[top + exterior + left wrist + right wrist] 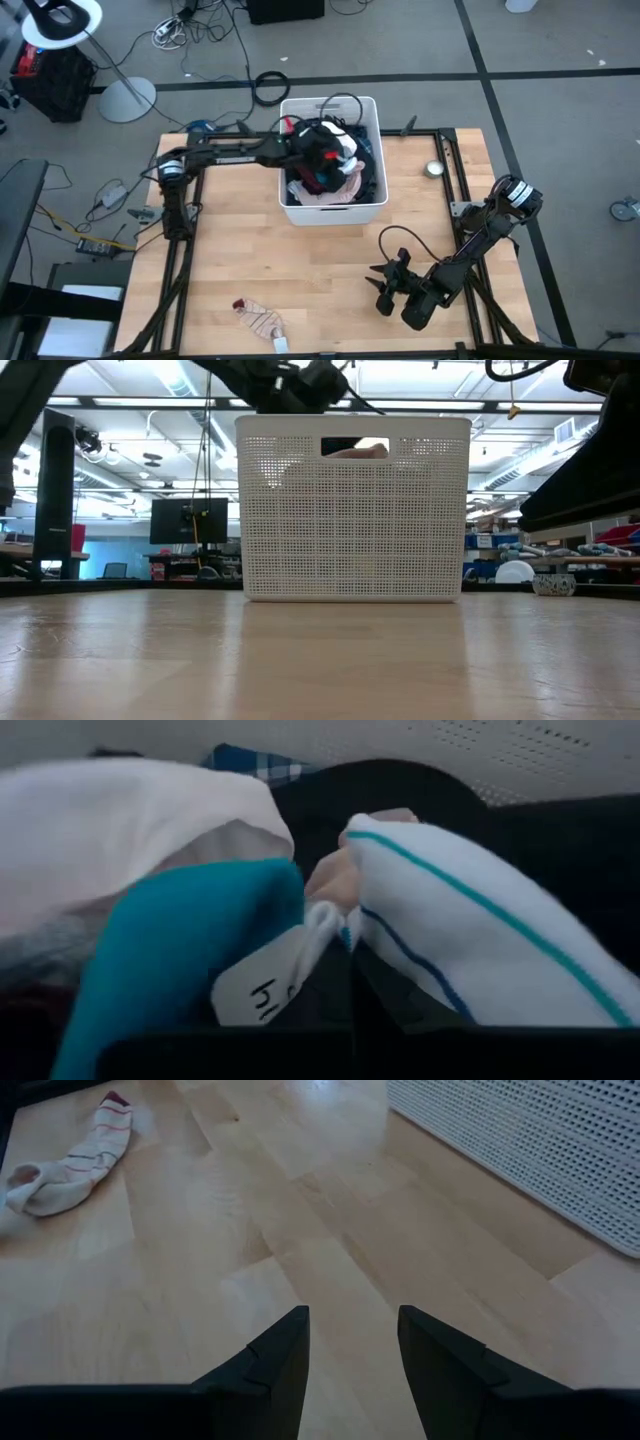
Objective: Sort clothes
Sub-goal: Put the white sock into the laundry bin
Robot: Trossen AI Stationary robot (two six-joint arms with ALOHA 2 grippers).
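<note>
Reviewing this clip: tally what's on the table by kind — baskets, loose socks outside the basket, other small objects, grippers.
White baskets: 1, full of mixed clothes that can't be counted
Loose striped socks: 1
Small round objects: 1
Grippers: 2, left gripper down in the basket, right gripper open above bare table
Total: 5

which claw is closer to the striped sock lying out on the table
Right. The right claw hovers open over the table's near right part, the striped sock off to its side. The left claw is buried in the basket's clothes.
</note>
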